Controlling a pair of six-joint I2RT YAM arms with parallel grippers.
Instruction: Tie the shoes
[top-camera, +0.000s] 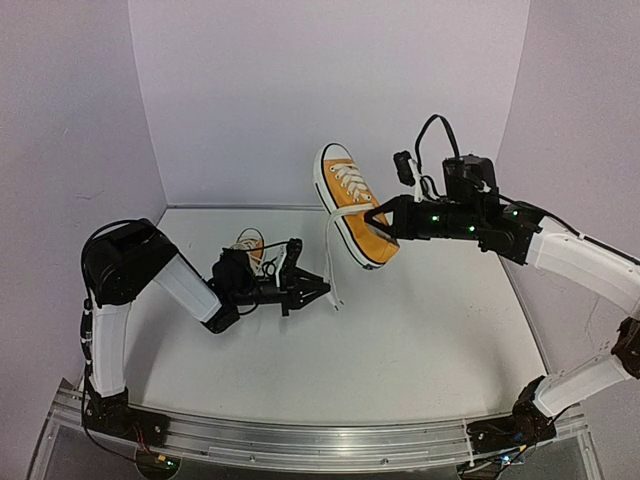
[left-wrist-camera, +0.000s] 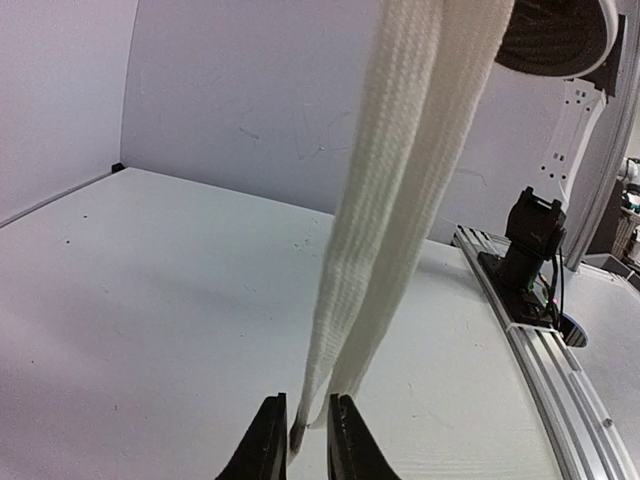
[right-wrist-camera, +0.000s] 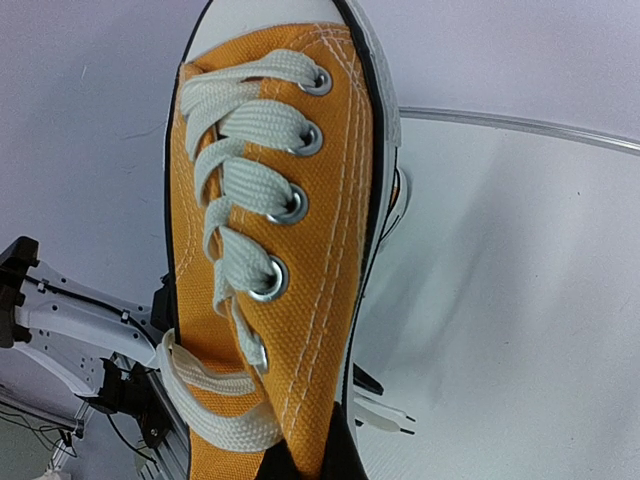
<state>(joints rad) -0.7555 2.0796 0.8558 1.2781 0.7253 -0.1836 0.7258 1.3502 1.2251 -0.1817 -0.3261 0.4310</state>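
My right gripper (top-camera: 377, 218) is shut on the side wall of one orange shoe (top-camera: 352, 200) and holds it up in the air, toe toward the back wall. In the right wrist view its canvas (right-wrist-camera: 320, 200) runs down between my fingers (right-wrist-camera: 310, 458). Its two white laces (top-camera: 331, 255) hang down to my left gripper (top-camera: 322, 288). In the left wrist view the lace ends (left-wrist-camera: 400, 200) pass between the narrow jaws (left-wrist-camera: 308, 437), which pinch them just above the table. The other shoe (top-camera: 249, 243) lies on the table behind my left wrist, partly hidden.
A metal rail (top-camera: 300, 435) runs along the table's near edge, and the right arm's base (left-wrist-camera: 530, 240) stands on it. White walls (top-camera: 300, 90) close in the back and both sides. The held shoe hangs up and to the right of the left gripper.
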